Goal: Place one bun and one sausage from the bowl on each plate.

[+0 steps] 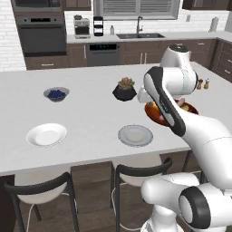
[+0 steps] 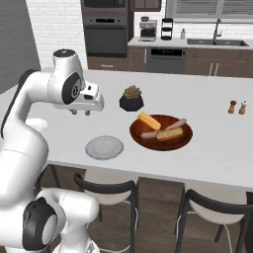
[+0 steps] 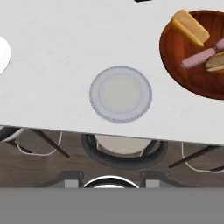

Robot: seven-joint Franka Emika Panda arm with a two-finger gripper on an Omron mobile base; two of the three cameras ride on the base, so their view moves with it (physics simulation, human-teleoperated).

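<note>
Stool backs sit at the bottom of the hand view, under the desk [image 3: 52,52] edge. Above them, the end effector [image 2: 80,111], fingers apart and empty, hangs over the grey plate [image 3: 120,94]. At upper right, the bowl [image 3: 175,65], cut off by the frame, holds 2 buns [image 2: 148,120] and 2 sausages [image 3: 197,58]. In the left base view the arm hides most of the bowl; the white plate [image 1: 46,134] lies at left. No readable writing.

bare counter [image 2: 207,148] around grey plate [image 2: 104,147], potted succulent [image 2: 131,98] behind bowl [image 2: 148,140]
</note>
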